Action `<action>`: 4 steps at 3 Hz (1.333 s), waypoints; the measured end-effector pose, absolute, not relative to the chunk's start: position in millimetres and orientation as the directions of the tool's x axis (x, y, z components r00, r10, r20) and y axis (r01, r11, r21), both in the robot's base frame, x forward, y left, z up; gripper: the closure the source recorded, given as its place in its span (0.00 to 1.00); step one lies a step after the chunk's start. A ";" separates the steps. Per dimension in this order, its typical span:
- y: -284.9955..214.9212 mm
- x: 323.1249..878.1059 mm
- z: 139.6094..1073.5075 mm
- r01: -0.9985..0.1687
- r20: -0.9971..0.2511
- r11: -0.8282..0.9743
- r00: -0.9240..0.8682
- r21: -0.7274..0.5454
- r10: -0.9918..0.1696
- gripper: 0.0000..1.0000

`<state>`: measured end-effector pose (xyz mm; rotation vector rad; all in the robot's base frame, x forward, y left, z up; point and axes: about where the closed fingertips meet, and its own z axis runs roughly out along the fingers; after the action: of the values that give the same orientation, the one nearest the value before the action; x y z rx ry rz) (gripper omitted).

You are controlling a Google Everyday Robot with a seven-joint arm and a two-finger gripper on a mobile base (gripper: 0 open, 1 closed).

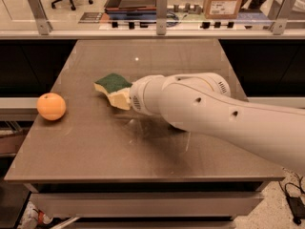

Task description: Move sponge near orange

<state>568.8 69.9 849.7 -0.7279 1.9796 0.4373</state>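
Plainly, the gripper (126, 99) hangs over the middle of the worktop (95, 147), its fingers clamped on the tilted sponge (112, 86). The orange (51, 106) sits well apart, near the edge.

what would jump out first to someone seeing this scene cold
The big white arm reaching in from the right over the brown table dominates; its gripper, at the tip near the table's middle, is mostly hidden by the wrist. At that tip is the tilted sponge, green over yellow foam. The orange sits alone by the left edge, apart from the sponge.
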 end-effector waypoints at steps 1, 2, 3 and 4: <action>80.9 566.0 844.7 -0.663 -0.877 0.748 -0.375 0.026 -0.302 1.00; 99.5 560.8 843.0 -0.699 -0.878 0.715 -0.365 0.038 -0.310 1.00; 104.2 557.2 845.5 -0.714 -0.881 0.700 -0.344 0.020 -0.326 0.82; 105.2 556.4 847.4 -0.715 -0.882 0.699 -0.340 0.017 -0.327 0.59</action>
<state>556.4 105.2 847.4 -0.8050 1.9405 0.5048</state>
